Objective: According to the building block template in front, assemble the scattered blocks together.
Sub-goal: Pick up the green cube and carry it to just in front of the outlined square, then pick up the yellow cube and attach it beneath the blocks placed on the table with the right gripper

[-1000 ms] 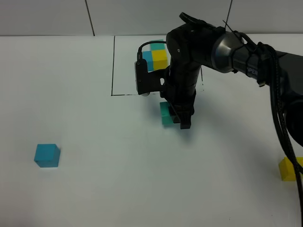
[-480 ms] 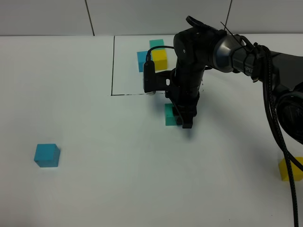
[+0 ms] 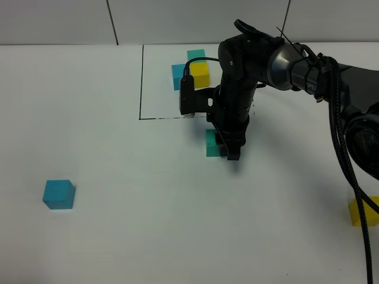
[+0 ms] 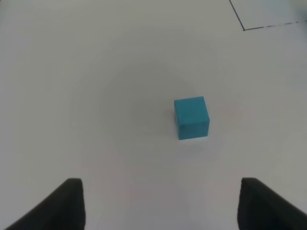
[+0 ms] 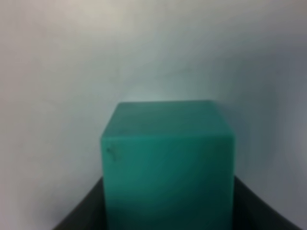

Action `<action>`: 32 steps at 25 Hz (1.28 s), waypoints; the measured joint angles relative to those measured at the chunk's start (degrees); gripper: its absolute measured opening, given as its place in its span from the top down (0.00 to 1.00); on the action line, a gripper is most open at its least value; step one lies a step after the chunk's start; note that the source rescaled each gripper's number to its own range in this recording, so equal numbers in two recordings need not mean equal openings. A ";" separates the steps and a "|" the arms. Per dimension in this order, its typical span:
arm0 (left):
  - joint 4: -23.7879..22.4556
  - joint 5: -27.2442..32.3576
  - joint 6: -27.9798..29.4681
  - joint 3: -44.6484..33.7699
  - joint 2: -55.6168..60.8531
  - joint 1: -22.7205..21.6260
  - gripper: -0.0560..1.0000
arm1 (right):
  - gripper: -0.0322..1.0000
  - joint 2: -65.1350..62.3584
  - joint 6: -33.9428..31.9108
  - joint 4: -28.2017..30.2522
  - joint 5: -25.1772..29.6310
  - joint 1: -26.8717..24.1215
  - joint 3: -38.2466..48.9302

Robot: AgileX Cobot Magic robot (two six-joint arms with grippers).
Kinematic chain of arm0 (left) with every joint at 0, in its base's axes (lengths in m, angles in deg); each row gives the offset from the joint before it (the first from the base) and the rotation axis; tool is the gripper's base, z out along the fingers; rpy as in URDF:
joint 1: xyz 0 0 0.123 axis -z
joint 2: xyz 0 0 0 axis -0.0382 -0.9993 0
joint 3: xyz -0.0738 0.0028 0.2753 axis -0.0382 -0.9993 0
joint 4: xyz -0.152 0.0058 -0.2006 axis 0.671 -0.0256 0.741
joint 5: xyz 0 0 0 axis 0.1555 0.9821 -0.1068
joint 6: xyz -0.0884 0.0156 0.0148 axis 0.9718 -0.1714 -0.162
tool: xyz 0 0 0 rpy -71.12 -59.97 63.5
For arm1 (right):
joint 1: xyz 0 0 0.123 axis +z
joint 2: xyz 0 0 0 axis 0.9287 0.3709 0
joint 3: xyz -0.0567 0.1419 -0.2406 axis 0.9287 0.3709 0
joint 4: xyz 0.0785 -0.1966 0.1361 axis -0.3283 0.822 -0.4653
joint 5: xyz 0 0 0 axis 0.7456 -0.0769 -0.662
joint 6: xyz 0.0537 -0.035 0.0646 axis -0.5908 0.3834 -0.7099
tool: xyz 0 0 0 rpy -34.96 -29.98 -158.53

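The R gripper point(image 3: 228, 149) points down in the middle of the table point(image 3: 130, 236). It is just on the near side of the black line point(image 3: 142, 83). Its 2 fingers point(image 5: 79, 213) press on both sides of the green block point(image 3: 211, 143), so it's closed on that block. Can't tell if the block sits on the table or is a bit off it.

The block pattern point(image 3: 199, 74) is farther back, inside the black line. It has 3 blocks touching in an L: blue on the left, yellow next to it & green behind the yellow.

The blue block point(image 3: 58, 194) is alone, well off to the left & near. The L gripper point(image 4: 158, 206) is open w/ nothing in it, and the blue block lies out past its tips.

The yellow block point(image 3: 361, 212) is at the right edge, partly behind a black cable point(image 3: 349, 171).
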 joint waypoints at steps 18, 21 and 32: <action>0.00 0.00 0.00 0.00 0.00 0.00 0.44 | 0.71 -0.19 -1.12 -0.06 -0.44 0.00 0.00; 0.00 0.00 0.00 0.00 0.00 0.00 0.44 | 0.43 -1.30 -3.61 -0.06 -0.20 0.00 0.00; 0.00 0.00 0.00 0.00 0.00 0.00 0.44 | 0.08 -13.84 -25.61 0.18 -3.90 -7.04 11.41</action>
